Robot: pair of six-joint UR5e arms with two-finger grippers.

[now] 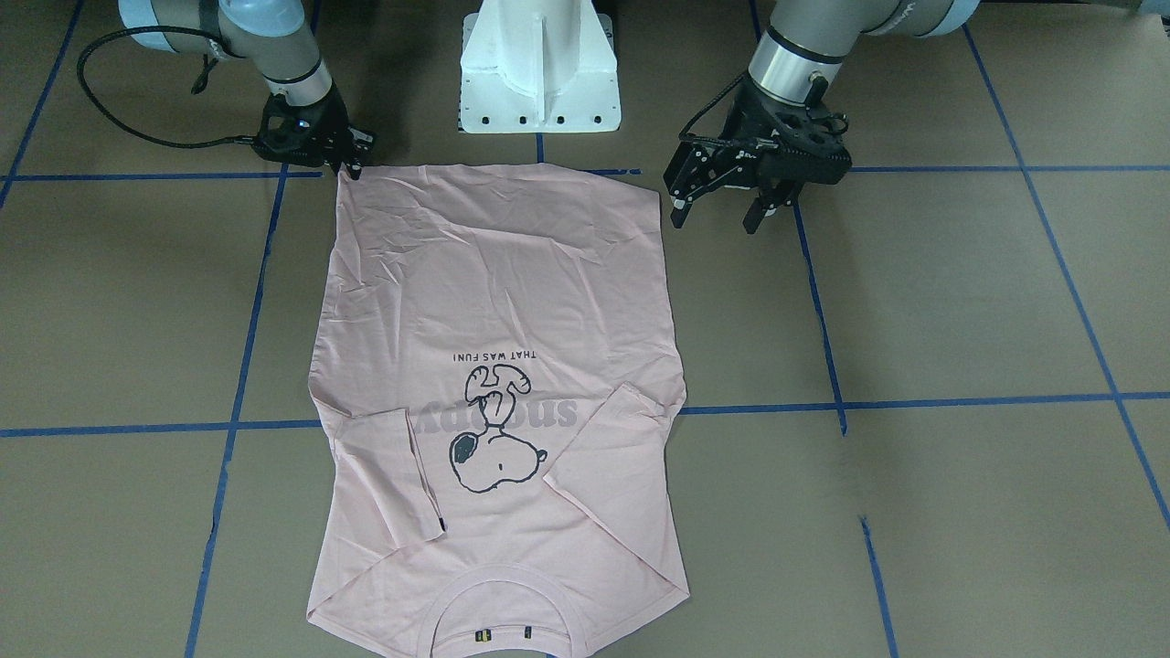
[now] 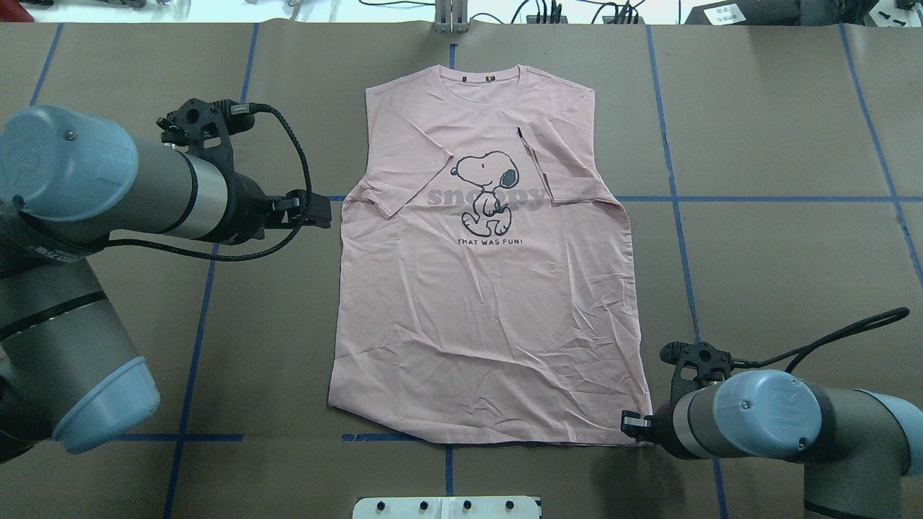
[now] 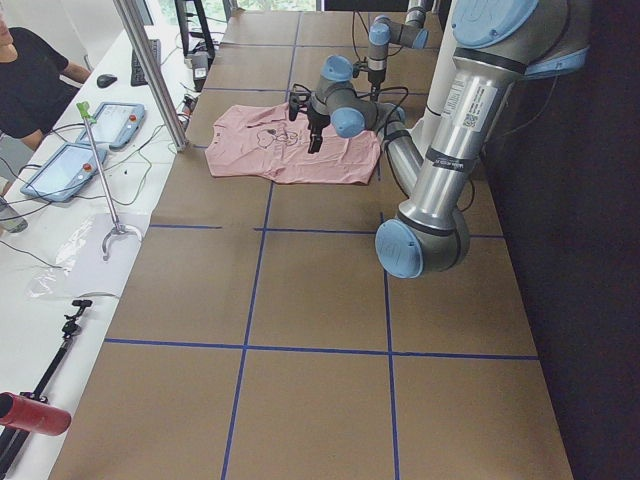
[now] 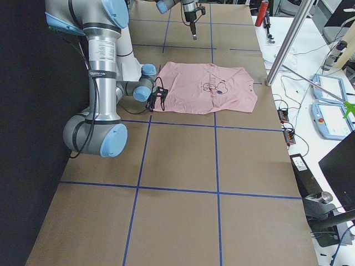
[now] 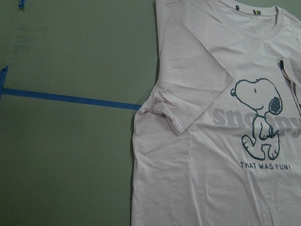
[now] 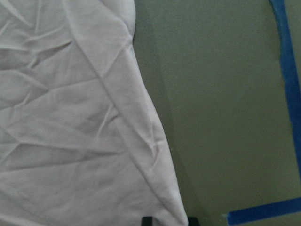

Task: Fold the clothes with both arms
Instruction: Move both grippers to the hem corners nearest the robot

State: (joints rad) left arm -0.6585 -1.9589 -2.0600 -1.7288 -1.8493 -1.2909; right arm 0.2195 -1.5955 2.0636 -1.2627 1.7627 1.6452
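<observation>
The pale pink T-shirt (image 2: 490,310) lies flat and print-up on the brown table, collar away from the robot and both sleeves folded in over the chest (image 1: 494,302). My right gripper (image 1: 352,169) is down at the hem corner on the robot's right (image 2: 633,424). In the right wrist view its fingertips (image 6: 146,220) show close on either side of that corner, and a crease in the cloth (image 6: 70,117) runs into them. My left gripper (image 1: 717,215) hangs open above the table, off the shirt's left edge (image 2: 321,213). The left wrist view looks down on the sleeve and dog print (image 5: 211,155).
The white pedestal block (image 1: 539,82) stands at the robot's side of the table, just behind the hem. Blue tape lines (image 2: 678,198) cross the brown surface. A side bench with tablets (image 3: 110,125), cables and a seated person (image 3: 30,80) runs beyond the collar end, behind a metal post (image 3: 150,70).
</observation>
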